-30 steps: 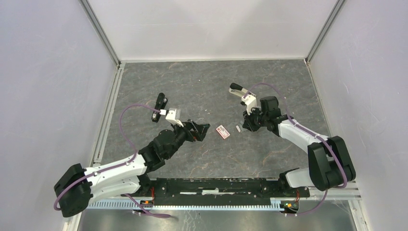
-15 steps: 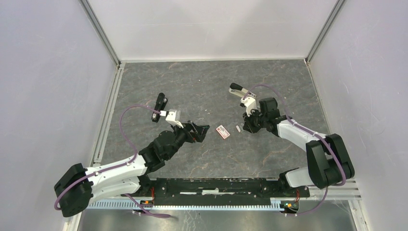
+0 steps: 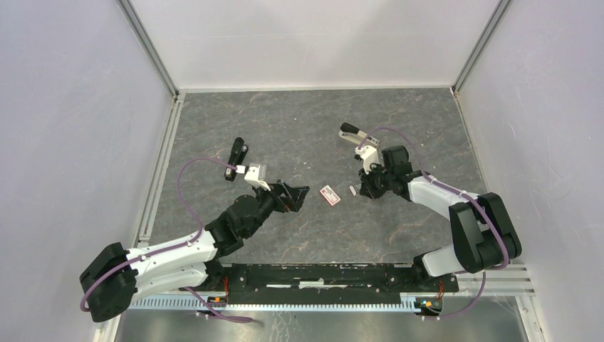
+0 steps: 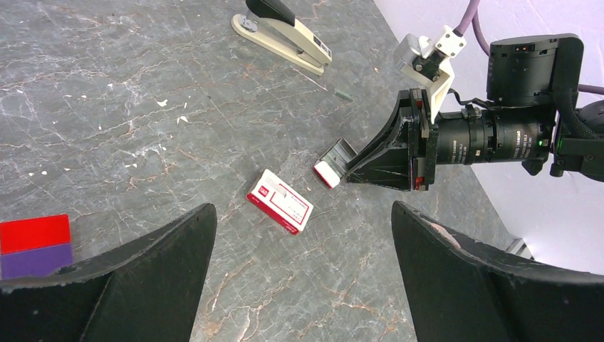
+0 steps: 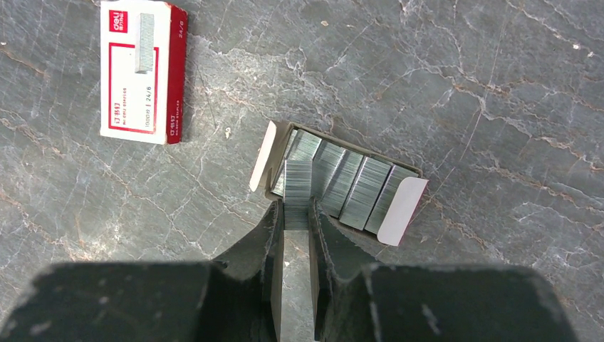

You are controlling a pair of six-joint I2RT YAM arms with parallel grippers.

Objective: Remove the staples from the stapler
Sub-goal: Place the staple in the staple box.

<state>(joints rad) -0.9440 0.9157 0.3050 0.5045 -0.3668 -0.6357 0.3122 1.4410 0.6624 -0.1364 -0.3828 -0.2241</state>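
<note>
as the strip [image 5: 297, 187] hangs over the tray [image 5: 401, 206]: the right gripper [image 5: 296, 217] is clamped on this short run of staples, whose far end lies over the tray's 9 o'clock end, where other strips sit side by side; whether it touches them i cannot tell.
left gripper [image 3: 297, 194]: spread wide and holding nothing, high over the table, at 9 o'clock of the box in the top view.
stapler [image 3: 350, 132]: lies on the table at 12 o'clock of the right gripper in the top view, apart from both arms; nothing holds it.
box [image 5: 142, 71]: red and white sleeve, flat on the table at 10 o'clock of the tray in the right wrist view, near but not touching.
step, as i judge it: laying the strip into the tray.
doing it well: line the strip up parallel with its neighbours, lower it until it rests among them, then part the fingers slowly so the glued staples do not snap or tip out; the light card tray may slide, so go straight down with no sideways drag.
bar [image 3: 235, 158]: slim black piece at 10 o'clock of the left gripper, no part of this step.
table [image 3: 299, 121]: grey marbled top, matt, with small pale flecks.
room: plain white walls [image 3: 313, 43] on three sides, metal posts [image 3: 149, 50] in the far corners, a rail [image 3: 160, 164] along the 9 o'clock edge.
</note>
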